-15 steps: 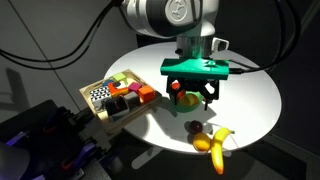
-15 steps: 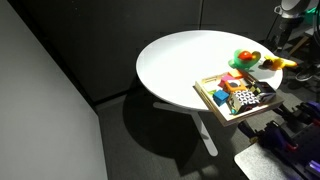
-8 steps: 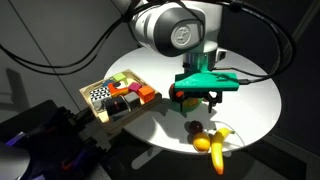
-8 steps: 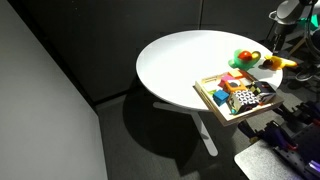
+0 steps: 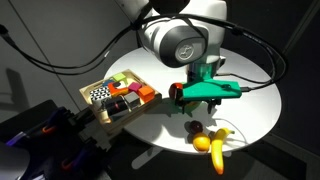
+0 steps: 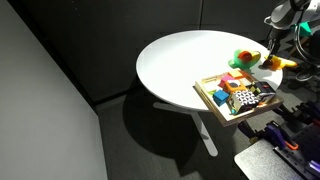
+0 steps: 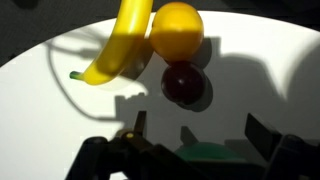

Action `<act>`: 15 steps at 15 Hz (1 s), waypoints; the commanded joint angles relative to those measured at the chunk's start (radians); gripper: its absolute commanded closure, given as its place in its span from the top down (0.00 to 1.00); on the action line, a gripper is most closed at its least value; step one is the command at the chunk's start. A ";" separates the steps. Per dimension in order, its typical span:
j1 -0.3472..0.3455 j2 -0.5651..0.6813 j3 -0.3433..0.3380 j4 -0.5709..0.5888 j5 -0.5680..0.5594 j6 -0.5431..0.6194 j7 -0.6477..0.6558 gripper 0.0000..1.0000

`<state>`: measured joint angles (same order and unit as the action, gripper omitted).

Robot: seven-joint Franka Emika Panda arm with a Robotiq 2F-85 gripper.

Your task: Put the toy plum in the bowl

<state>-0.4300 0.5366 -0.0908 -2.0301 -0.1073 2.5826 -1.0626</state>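
One wooden tray (image 5: 97,110) holding coloured blocks (image 5: 125,92), pincer (image 7: 195,125) spread open beside toy plum (image 7: 185,83)

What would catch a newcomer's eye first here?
A big grey arm looms over a round white table, its open gripper close to a dark plum. Right beside the plum lie a yellow banana and an orange fruit. A wooden tray of coloured blocks sits at the table's edge.
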 commanded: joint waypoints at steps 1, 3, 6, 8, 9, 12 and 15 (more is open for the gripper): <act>-0.039 0.051 0.026 0.052 0.032 0.004 -0.083 1.00; -0.050 0.074 0.031 0.068 0.036 0.000 -0.108 1.00; -0.056 0.106 0.029 0.085 0.031 0.007 -0.131 1.00; -0.051 0.124 0.023 0.089 0.023 0.014 -0.131 1.00; -0.051 0.133 0.022 0.091 0.020 0.019 -0.133 1.00; -0.047 0.156 0.019 0.094 0.011 0.040 -0.133 1.00; -0.043 0.174 0.014 0.098 0.005 0.055 -0.124 0.75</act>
<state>-0.4639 0.6861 -0.0785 -1.9600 -0.0963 2.6208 -1.1638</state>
